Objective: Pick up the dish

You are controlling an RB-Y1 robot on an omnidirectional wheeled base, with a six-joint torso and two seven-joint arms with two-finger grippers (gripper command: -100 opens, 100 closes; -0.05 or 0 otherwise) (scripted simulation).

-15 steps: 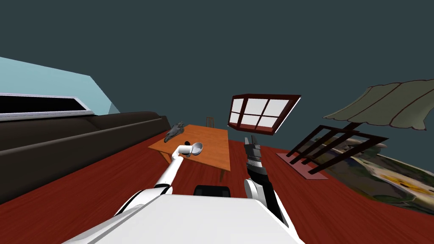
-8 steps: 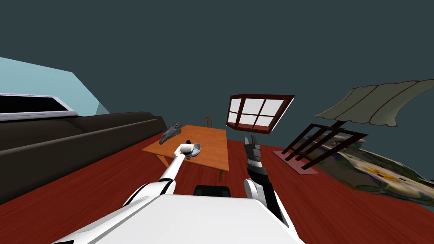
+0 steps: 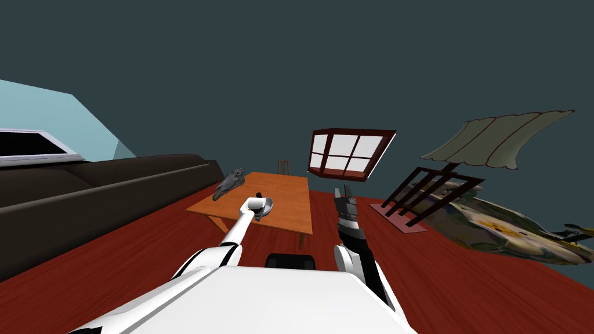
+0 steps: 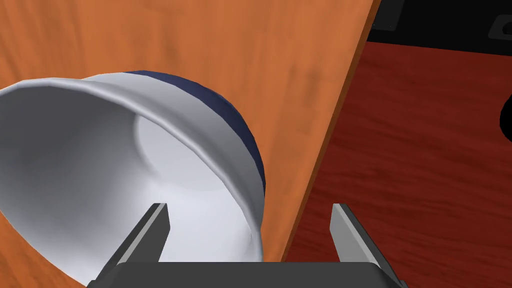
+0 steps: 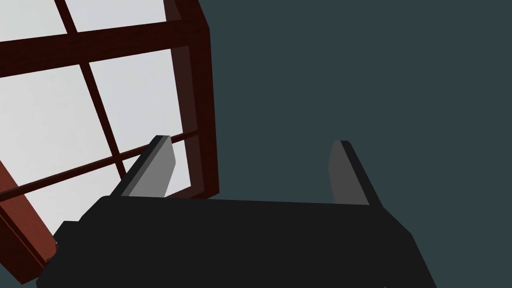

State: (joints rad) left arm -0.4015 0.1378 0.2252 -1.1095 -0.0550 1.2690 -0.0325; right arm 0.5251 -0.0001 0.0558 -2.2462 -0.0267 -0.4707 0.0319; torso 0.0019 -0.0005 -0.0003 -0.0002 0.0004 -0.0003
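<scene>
The dish [image 4: 100, 165] is a bowl, white inside with a dark blue band outside. It stands on the orange table [image 4: 225, 55], close to that table's edge. My left gripper [image 4: 250, 207] is open and straddles the bowl's near rim, with one finger inside the bowl and the other outside over the table edge. In the head view the dish [image 3: 265, 207] sits near the table's [image 3: 290, 197] front edge, with my left gripper [image 3: 258, 203] on top of it. My right gripper [image 3: 343, 193] is raised to the right of the table, and its wrist view shows the right gripper [image 5: 250, 150] open and holding nothing.
A dark grey figurine [image 3: 227, 182] lies on the table's far left part. A long dark sofa [image 3: 87, 197] runs along the left. A small chair [image 3: 283, 167] stands behind the table. A dark barred rack [image 3: 429, 194] lies at the right on the red wooden floor [image 3: 145, 249].
The whole head view has slid a little to the left, so I have turned slightly. My left gripper stays at the dish. The right arm has not moved.
</scene>
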